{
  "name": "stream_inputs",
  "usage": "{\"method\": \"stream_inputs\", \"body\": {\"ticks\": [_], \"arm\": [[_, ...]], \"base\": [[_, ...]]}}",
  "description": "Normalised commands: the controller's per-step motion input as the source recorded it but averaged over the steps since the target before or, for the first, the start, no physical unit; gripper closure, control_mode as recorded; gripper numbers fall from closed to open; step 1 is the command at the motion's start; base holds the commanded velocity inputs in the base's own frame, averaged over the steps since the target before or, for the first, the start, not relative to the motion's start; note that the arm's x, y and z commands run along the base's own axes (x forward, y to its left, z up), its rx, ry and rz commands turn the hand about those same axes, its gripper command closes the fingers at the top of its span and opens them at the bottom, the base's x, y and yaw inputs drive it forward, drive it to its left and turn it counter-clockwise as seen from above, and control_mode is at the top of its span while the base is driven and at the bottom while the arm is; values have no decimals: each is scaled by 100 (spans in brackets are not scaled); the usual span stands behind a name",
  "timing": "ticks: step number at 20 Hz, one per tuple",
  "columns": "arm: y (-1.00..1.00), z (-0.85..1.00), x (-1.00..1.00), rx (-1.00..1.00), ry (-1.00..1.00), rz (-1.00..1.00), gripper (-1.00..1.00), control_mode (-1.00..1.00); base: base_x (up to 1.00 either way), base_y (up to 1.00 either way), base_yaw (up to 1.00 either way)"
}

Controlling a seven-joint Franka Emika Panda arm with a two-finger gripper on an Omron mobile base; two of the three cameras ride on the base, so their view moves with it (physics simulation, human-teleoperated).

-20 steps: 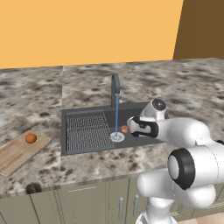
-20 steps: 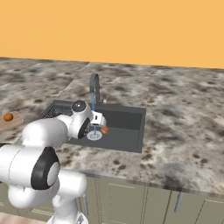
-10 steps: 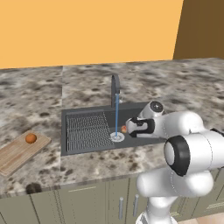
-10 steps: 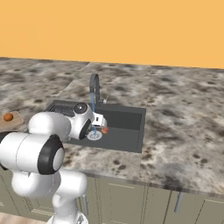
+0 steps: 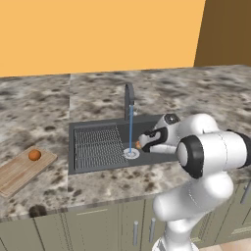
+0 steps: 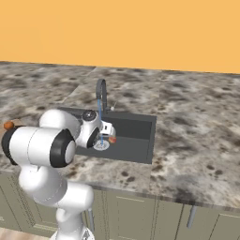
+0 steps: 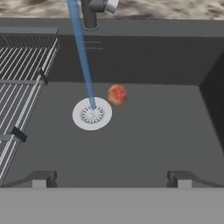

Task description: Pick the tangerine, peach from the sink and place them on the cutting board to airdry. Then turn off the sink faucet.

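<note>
While water runs from the faucet (image 5: 129, 100) onto the drain (image 7: 92, 113), I hold the gripper (image 7: 111, 178) low over the sink (image 7: 166, 131) with its jaws spread wide and nothing between them. One fruit is done: the tangerine (image 5: 34, 155) sits on the cutting board (image 5: 19, 171), well apart from the basin on the counter. The peach (image 7: 117, 94) lies on the sink floor just beside the drain ring, on the side away from the ribbed grid (image 7: 22, 65), with the blue stream (image 7: 81, 52) falling close by.

As I judge it, the step in hand is the reach for the peach. Doing it well means moving forward and down until the fruit sits squarely between the fingertips (image 7: 39, 178), then closing gently around its widest part. A round fruit on a smooth wet floor may roll if one finger touches first, so I want both to meet it together.
</note>
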Motion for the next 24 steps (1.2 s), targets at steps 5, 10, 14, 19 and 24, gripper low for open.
{"method": "stream_inputs", "body": {"ticks": [5, 10, 14, 19, 24], "arm": [[0, -25, 22, 0, 1, 0, -100, -100], [0, -35, 19, 0, 0, 0, -100, -100], [0, -27, 21, 0, 0, 0, -100, -100], [0, -26, 23, 0, 1, 0, -100, -100], [0, -18, 25, 1, 3, 0, -100, -100]], "base": [[0, 0, 0], [0, 0, 0], [0, 0, 0], [0, 0, 0], [0, 0, 0]]}}
